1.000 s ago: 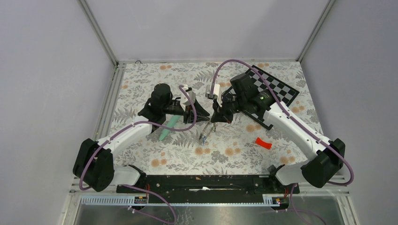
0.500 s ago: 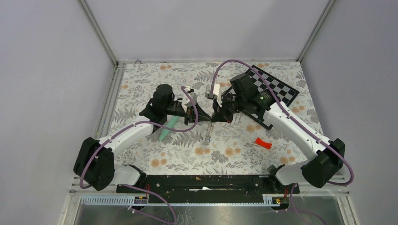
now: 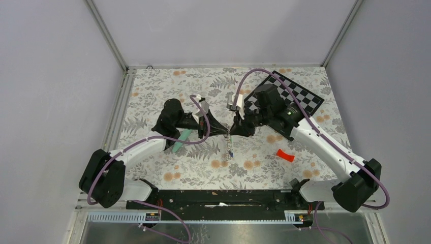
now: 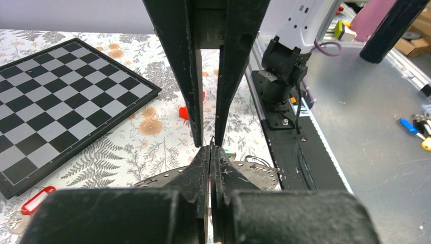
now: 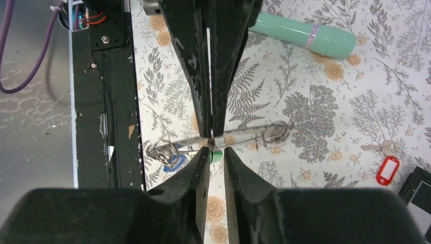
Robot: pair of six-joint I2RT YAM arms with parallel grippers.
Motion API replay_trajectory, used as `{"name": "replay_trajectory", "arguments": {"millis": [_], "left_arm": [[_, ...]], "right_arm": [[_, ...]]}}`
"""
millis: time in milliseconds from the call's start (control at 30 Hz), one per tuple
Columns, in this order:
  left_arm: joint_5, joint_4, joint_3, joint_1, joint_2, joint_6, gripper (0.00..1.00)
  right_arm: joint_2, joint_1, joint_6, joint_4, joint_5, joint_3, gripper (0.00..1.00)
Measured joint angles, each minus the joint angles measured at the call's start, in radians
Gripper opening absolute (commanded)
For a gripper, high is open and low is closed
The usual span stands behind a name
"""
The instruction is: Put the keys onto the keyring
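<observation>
Top external view: my left gripper (image 4: 211, 151), jaws pinched nearly shut, meets my right gripper (image 5: 215, 152), jaws a sliver apart on what I cannot tell, tip to tip, the keyring (image 3: 229, 147) chain with keys (image 5: 173, 161) trailing toward the table (image 3: 167, 175) near edge.

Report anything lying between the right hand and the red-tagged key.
Part of the keyring chain does: it shows between the right hand and the red-tagged key, which lies by the chessboard corner.
</observation>
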Motion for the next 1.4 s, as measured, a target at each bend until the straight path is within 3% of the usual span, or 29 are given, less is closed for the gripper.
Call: {"name": "replay_trajectory", "arguments": {"millis": [133, 367, 633, 900, 1233, 1400], "left_arm": [[0.005, 0.112, -0.032, 0.005, 0.0, -0.103, 0.0], [0.006, 0.203, -0.038, 0.006, 0.0, -0.18, 0.0], [0.007, 0.246, -0.039, 0.006, 0.0, -0.21, 0.0], [0.024, 0.341, -0.072, 0.009, 0.0, -0.265, 0.0], [0.028, 0.481, -0.093, 0.01, 0.004, -0.343, 0.0], [0.029, 0.502, -0.105, 0.01, 0.01, -0.354, 0.0]], "right_arm": [[-0.035, -0.021, 0.014, 0.021, -0.022, -0.031, 0.36], [-0.049, -0.041, 0.034, 0.043, -0.072, -0.042, 0.36], [-0.047, -0.045, 0.051, 0.063, -0.108, -0.042, 0.09], [-0.047, -0.047, 0.061, 0.086, -0.134, -0.07, 0.03], [-0.025, -0.049, 0.101, 0.123, -0.214, -0.07, 0.09], [0.004, -0.056, 0.123, 0.126, -0.241, -0.07, 0.26]]}}
